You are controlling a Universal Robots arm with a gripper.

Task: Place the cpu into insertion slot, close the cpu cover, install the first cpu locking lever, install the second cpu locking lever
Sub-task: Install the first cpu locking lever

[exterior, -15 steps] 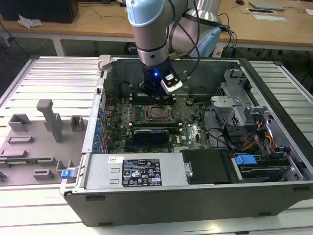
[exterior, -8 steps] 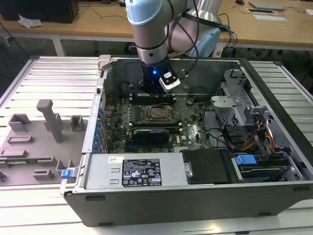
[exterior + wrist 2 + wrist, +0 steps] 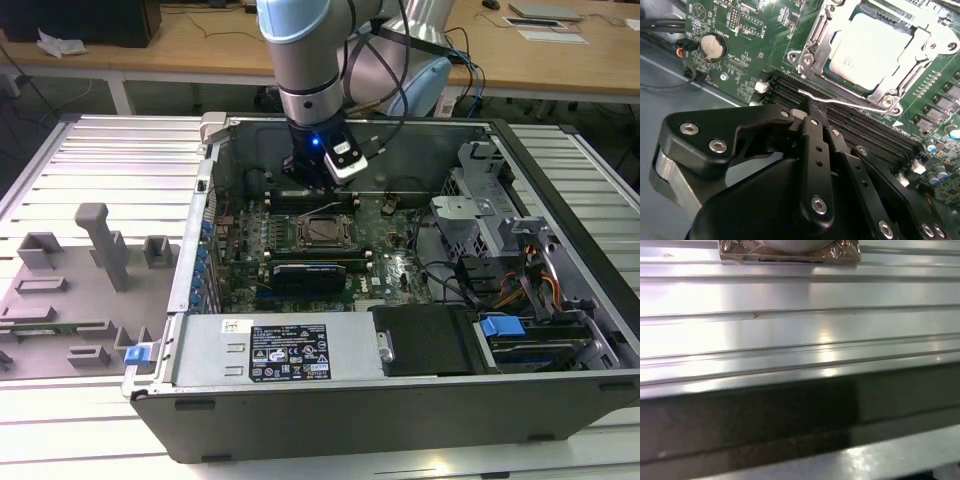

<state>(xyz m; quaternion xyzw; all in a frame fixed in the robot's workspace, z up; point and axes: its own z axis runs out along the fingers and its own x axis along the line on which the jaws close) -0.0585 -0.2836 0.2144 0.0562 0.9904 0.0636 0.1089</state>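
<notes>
Claw (image 3: 812, 114) closed, just beside locking lever (image 3: 855, 104)

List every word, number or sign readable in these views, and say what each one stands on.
Nothing can be quoted.
Black label on the grey metal box: print too small to read.
White sticker beside it: too small to read.
White lettering on the green board: blurred, unreadable.
White triangle on the board beside the cpu cover: a sign, no words.
cpu top: no legible marking.
</notes>
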